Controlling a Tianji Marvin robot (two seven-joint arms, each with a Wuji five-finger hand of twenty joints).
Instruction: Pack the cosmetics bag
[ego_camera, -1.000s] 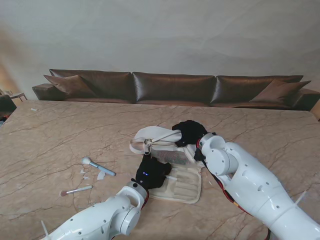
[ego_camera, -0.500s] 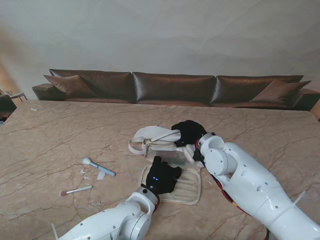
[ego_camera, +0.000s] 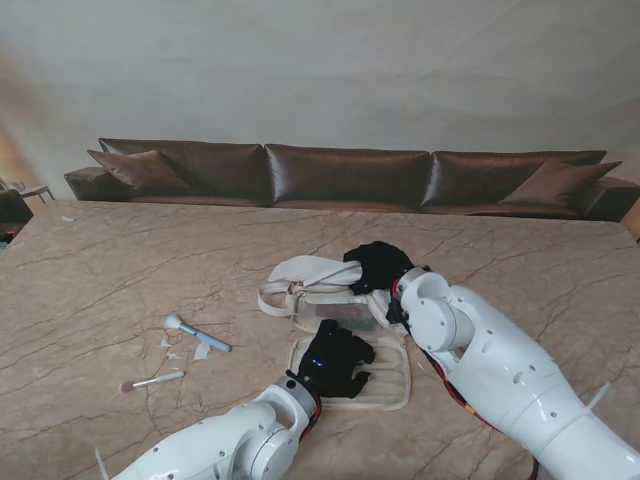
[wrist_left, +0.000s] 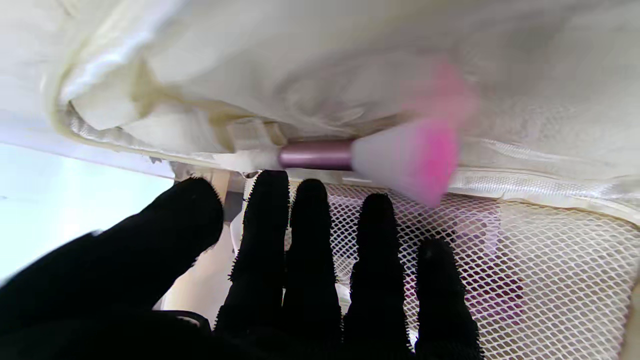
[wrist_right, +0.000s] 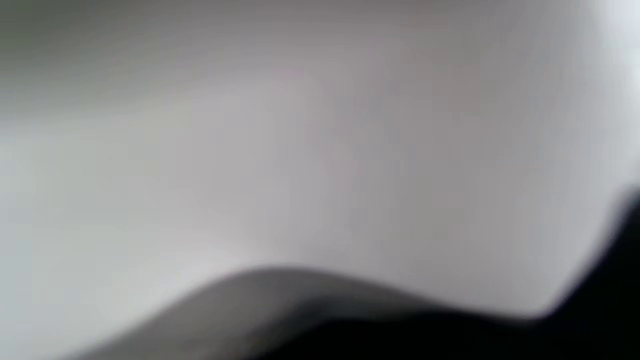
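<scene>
On the marble surface (ego_camera: 120, 270), the cream cosmetics bag (ego_camera: 385, 385) lies unfolded at lower centre of the stand's frame, its upper flap (ego_camera: 310, 270) raised toward centre frame by the right robot hand (ego_camera: 378, 264), whose black fingers are clenched on the fabric. The left robot hand (ego_camera: 335, 362) moves over the bag's open panel, fingers (wrist_left: 310, 260) extended side by side, gripping nothing; in its wrist view the fingertips are over the white mesh pocket (wrist_left: 525, 270). Just beyond those fingertips sits a pink-bristled brush (wrist_left: 400, 155), its mauve handle running crosswise to the fingers along the fold where flap meets pocket, so the left hand is plainly the nearer one to it. The bristles are blurred. Whether the brush is fully tucked in cannot be told. Two more brushes, a blue-handled brush (ego_camera: 198, 334) and a thin brush (ego_camera: 152, 381), wait at lower left, well apart from the bag and likely still to be packed. The right wrist view shows only blur.
</scene>
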